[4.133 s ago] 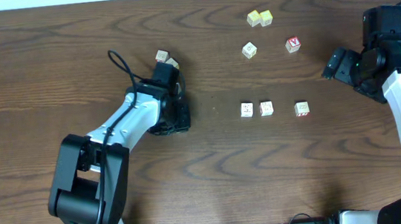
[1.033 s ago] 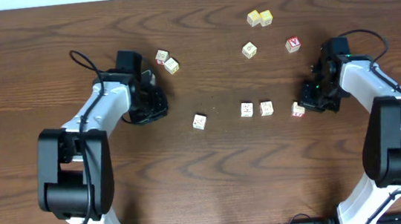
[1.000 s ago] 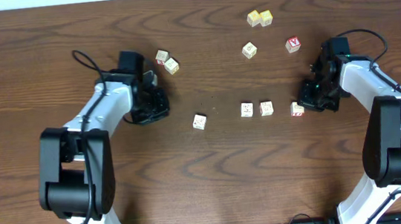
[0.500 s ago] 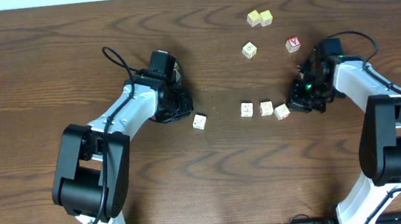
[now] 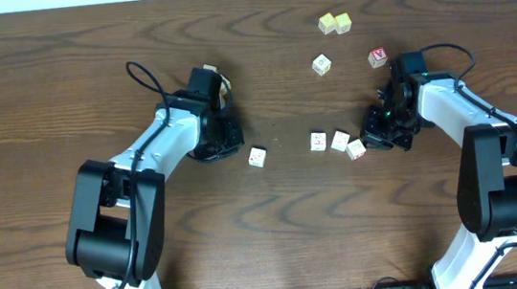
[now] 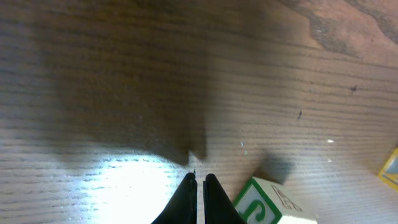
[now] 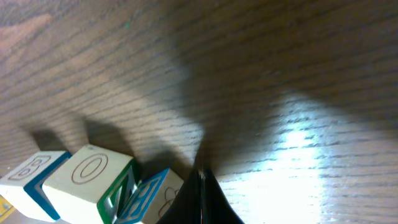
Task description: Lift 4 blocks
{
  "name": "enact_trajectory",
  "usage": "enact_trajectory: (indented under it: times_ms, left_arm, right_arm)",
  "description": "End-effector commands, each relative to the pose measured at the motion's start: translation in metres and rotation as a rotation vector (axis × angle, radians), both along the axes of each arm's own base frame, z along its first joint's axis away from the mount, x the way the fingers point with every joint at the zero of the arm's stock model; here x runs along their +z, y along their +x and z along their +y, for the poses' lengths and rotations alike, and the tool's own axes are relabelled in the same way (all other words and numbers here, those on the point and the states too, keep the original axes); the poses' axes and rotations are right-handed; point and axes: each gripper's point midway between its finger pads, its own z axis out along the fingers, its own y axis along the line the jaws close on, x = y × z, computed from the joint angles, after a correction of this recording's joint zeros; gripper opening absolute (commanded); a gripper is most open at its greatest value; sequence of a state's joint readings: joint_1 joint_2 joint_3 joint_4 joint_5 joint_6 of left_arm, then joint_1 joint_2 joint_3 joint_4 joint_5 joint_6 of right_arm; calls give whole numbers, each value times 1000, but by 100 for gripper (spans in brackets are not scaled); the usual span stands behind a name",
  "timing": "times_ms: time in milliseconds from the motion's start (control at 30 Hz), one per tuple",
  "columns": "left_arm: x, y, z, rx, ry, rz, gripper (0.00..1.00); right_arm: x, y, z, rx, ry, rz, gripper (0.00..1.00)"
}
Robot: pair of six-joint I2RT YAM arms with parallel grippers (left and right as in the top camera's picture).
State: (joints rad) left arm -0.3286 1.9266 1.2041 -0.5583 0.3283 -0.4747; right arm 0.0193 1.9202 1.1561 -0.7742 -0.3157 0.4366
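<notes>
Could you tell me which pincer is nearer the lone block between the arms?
Left. The left pincer is beside the lone block; the right pincer is far off on its opposite side.

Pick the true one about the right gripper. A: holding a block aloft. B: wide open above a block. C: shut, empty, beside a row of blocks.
C: the right gripper has its jaws pressed together with nothing between them, three blocks lying just beside it.
</notes>
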Motion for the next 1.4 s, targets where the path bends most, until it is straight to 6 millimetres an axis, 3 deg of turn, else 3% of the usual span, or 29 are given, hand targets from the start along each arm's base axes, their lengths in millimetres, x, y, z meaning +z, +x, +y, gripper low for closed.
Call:
enact_trajectory:
  times_ms: [0, 100, 267, 367, 533, 600, 867, 1133, 1367]
  left_arm:
    - [-11, -4, 5, 2, 74, 3, 7]
    - [-11, -6, 1, 2, 75, 4, 7]
    - [-13, -6, 0, 54, 128, -3, 7]
    - [-13, -12, -10, 49, 127, 1, 7]
    - [-14, -9, -7, 79, 198, -35, 7]
    - [-13, -11, -12, 81, 176, -23, 7]
    - [-14, -29, -27, 57, 130, 44, 7]
    - [-12, -38, -46, 24, 92, 55, 7]
    - [-10, -30, -53, -27, 73, 2, 7]
  right_arm:
    - [1, 6, -8, 17, -76, -7, 1]
    - [22, 23, -14, 32, -117, -38, 1]
    - [54, 55, 1, 72, -113, -139, 1]
    - [57, 65, 25, 155, -109, -210, 1]
    - [60, 73, 67, 248, -93, -294, 1]
    - [56, 70, 86, 259, -97, -290, 1]
    - [13, 45, 109, 307, -132, -167, 1]
    - [10, 22, 108, 317, -112, -69, 1]
    - [12, 15, 116, 322, -57, -41, 1]
